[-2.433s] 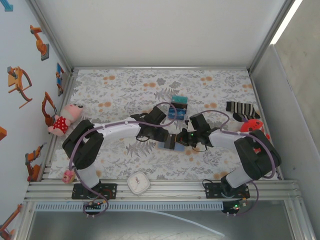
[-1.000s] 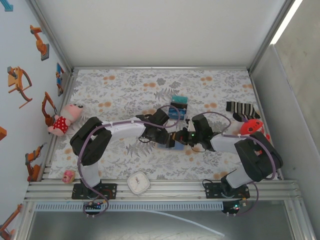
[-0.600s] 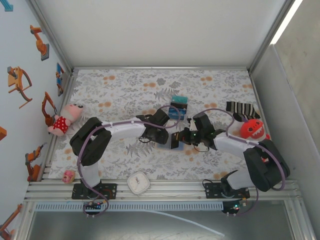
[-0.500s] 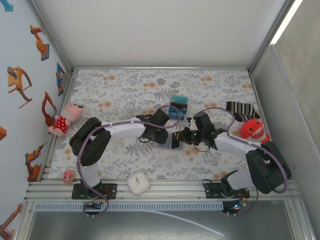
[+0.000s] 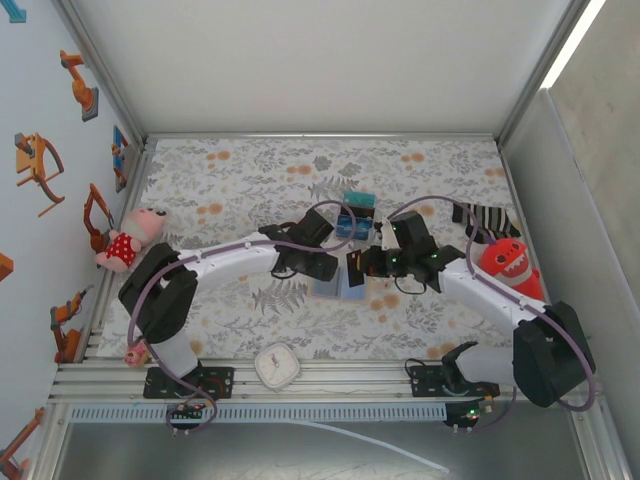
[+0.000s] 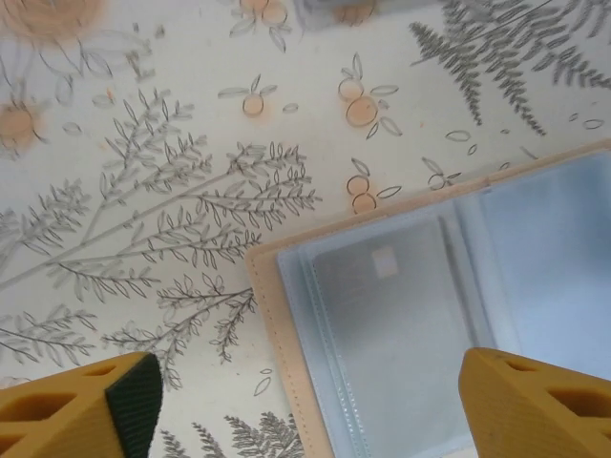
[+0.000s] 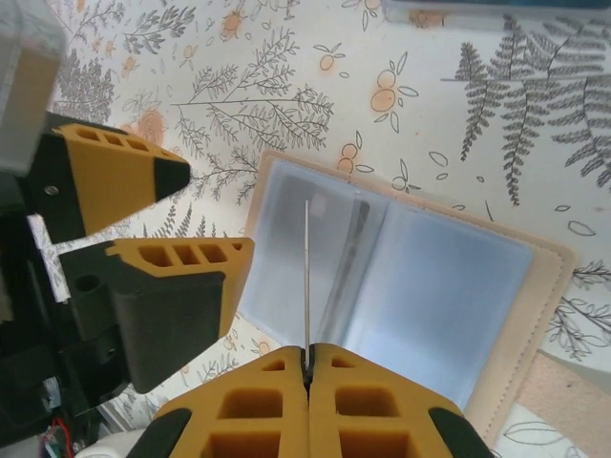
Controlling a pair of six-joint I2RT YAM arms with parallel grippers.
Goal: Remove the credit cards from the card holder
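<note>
The card holder [image 5: 336, 287] lies open on the flowered mat, tan rim outside and pale blue-grey sleeves inside [image 7: 449, 286]. One grey credit card [image 6: 382, 320] sits in its left sleeve. My right gripper [image 7: 307, 367] is shut on another credit card [image 7: 306, 277], seen edge-on, lifted clear above the sleeves. From above, that dark card [image 5: 357, 268] hangs at the right gripper [image 5: 366, 264]. My left gripper [image 6: 310, 405] stands open over the holder's left half, its fingers [image 7: 181, 286] apart and touching nothing.
A teal, blue and black block [image 5: 357, 215] stands just behind the grippers. A striped sock [image 5: 485, 218] and red plush toy [image 5: 508, 262] lie at the right. A white clock [image 5: 277, 365] sits at the near edge, a pink doll [image 5: 130, 238] at the left.
My left gripper has opened and risen slightly, still over the card holder. My right gripper has risen and moved back with the card, out of the sleeve.
</note>
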